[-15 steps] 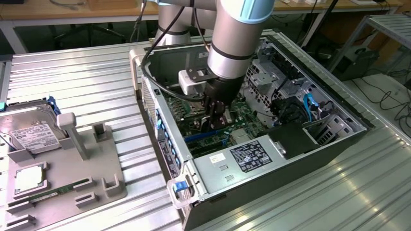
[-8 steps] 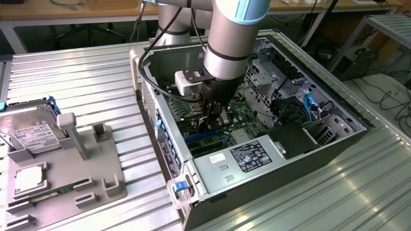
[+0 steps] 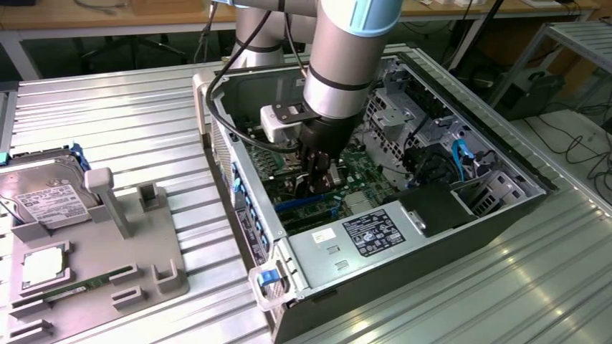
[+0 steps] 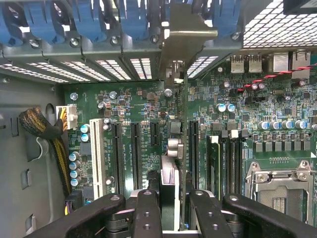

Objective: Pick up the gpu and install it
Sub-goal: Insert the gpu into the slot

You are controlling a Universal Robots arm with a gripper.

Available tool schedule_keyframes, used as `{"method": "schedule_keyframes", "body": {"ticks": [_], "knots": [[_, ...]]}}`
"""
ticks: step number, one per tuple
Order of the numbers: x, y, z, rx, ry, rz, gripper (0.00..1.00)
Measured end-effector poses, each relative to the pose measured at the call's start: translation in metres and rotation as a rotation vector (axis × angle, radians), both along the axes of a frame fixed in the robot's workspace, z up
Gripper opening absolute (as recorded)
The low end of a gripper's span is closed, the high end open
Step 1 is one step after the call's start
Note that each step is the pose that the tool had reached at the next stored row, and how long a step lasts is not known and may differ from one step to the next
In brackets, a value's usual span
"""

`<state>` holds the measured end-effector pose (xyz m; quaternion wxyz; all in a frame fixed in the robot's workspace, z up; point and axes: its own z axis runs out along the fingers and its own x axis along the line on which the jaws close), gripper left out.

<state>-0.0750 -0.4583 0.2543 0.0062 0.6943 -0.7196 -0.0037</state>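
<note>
The black two-fingered gripper (image 3: 314, 188) on the grey arm reaches down into the open grey metal computer case (image 3: 459, 236) and pinches the thin black gpu card (image 4: 168, 186) edge-on between its fingers (image 4: 147, 213). The card stands upright over the green motherboard (image 4: 277, 99), among its black expansion slots (image 4: 134, 148), with its silver bracket (image 4: 183, 42) against the case's rear slot wall.

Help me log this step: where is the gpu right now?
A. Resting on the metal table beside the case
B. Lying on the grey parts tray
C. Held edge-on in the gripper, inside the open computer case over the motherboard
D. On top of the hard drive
C: the gripper is down inside the computer case, and the wrist view shows the gpu edge-on between its fingers above the motherboard slots.
</note>
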Motion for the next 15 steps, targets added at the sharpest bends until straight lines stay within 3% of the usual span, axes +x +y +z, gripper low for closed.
{"method": "schedule_keyframes", "body": {"ticks": [15], "knots": [[0.0001, 0.0014, -0.0001, -0.0001, 0.0000, 0.012, 0.28]]}}
